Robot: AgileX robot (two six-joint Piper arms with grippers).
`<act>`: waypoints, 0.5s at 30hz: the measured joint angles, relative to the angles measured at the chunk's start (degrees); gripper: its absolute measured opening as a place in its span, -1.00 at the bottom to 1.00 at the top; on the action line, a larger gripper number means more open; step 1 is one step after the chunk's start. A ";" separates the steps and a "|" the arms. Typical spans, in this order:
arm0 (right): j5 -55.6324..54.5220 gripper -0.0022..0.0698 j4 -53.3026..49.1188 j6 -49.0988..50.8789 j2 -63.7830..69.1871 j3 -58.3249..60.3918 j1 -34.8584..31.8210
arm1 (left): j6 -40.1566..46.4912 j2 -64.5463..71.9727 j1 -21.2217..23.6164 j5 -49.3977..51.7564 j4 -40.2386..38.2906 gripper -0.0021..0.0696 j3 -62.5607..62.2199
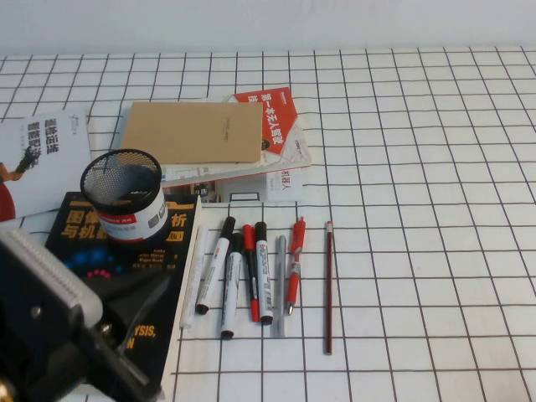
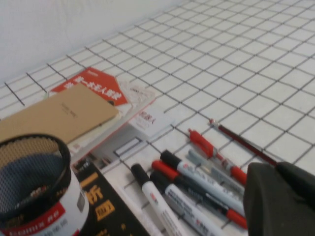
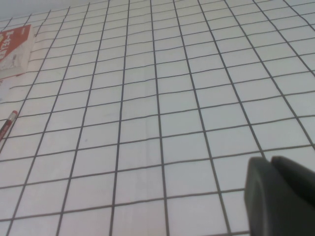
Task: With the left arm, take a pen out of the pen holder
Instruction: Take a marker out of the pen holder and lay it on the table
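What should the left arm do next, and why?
Probably just draw the left arm back from the pens and holder. No pen sticks out of the pen holder, which looks empty, and the pens lie in a row on the table beside it. The left pincer, at the table's near left, is shut on nothing; the right pincer hangs shut over the grid cloth.

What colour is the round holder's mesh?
Black; pen holder clearest in high view. Left gripper shut near loose pens; right gripper over grid cloth.
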 joint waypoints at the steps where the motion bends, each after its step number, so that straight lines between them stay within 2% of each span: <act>1: 0.00 -0.98 0.00 0.00 0.00 0.00 0.00 | 0.00 -1.34 0.00 1.14 0.00 -0.95 1.23; 11: 0.00 -0.99 0.00 0.00 0.00 0.00 0.00 | 0.00 -11.75 0.00 5.09 -0.23 -0.95 9.12; 15: 0.00 -0.98 0.00 0.00 0.00 0.00 0.00 | 0.00 -16.08 1.20 5.09 -3.64 -0.95 12.55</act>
